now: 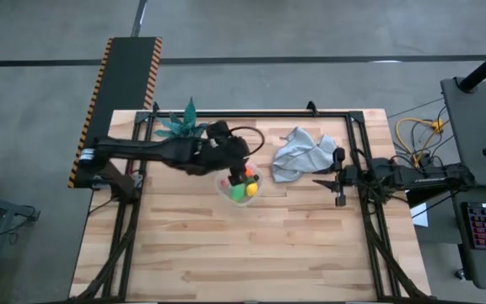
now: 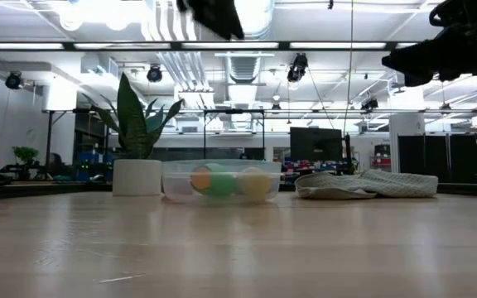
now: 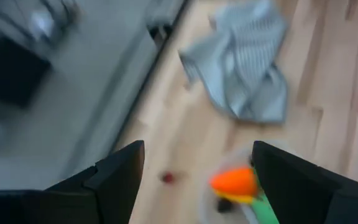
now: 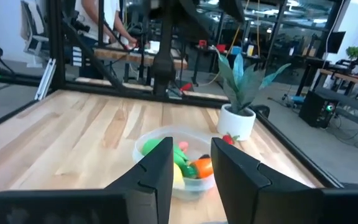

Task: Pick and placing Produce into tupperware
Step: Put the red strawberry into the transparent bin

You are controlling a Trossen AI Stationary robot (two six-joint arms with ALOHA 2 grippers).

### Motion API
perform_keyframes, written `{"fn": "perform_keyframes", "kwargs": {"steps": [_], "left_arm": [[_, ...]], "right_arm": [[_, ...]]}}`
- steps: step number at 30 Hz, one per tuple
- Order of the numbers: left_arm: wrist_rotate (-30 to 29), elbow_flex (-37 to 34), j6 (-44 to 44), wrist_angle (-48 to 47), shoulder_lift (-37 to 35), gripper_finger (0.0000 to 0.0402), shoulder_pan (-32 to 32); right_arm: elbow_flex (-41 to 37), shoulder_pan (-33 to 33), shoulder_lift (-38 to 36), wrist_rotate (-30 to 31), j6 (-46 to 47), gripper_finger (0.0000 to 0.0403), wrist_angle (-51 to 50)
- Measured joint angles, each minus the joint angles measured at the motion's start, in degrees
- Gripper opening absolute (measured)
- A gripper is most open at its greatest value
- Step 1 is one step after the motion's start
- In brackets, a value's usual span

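Observation:
The tupperware (image 1: pixel 258 192) is a clear round tub standing at the table's middle. It holds green, yellow and orange produce (image 1: pixel 241 191) (image 4: pixel 180 163). One small red piece (image 3: pixel 168 178) lies on the table outside the tub, near the white pot (image 4: pixel 238 122). My left gripper (image 1: pixel 243 169) (image 3: pixel 197 155) hangs open above the tub's far-left rim, slanting down, with nothing between its fingers. My right gripper (image 1: pixel 321 181) (image 4: pixel 191 168) waits level at the right side, pointing at the tub. Its fingers stand a narrow gap apart, with nothing in it.
A teal-leaved plant (image 1: pixel 180 125) in its white pot stands at the far left of the tub. A crumpled grey-blue cloth (image 1: pixel 302 152) lies at the far right of it. A black frame rail (image 1: pixel 251 114) runs along the far edge. Bare wood lies toward the near edge.

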Motion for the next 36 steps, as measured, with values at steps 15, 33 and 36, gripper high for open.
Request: {"fn": "perform_keyframes", "kwargs": {"steps": [15, 33, 36], "left_arm": [[-9.8, -1.6, 21.8, 14.0, -8.6, 0.0283, -9.1], [-24.8, -8.4, 38.3, -3.2, 1.8, 0.0283, 0.1], [-16.6, -8.4, 37.8, -8.3, 2.8, 0.0283, 3.4]], "right_arm": [[4.1, 0.0, 0.1, 0.0, 0.9, 0.0096, 1.6], [4.9, 0.0, 0.7, 0.1, -4.1, 0.0089, 5.7], [4.9, 0.0, 1.3, 0.1, -4.2, 0.0090, 5.8]]}}
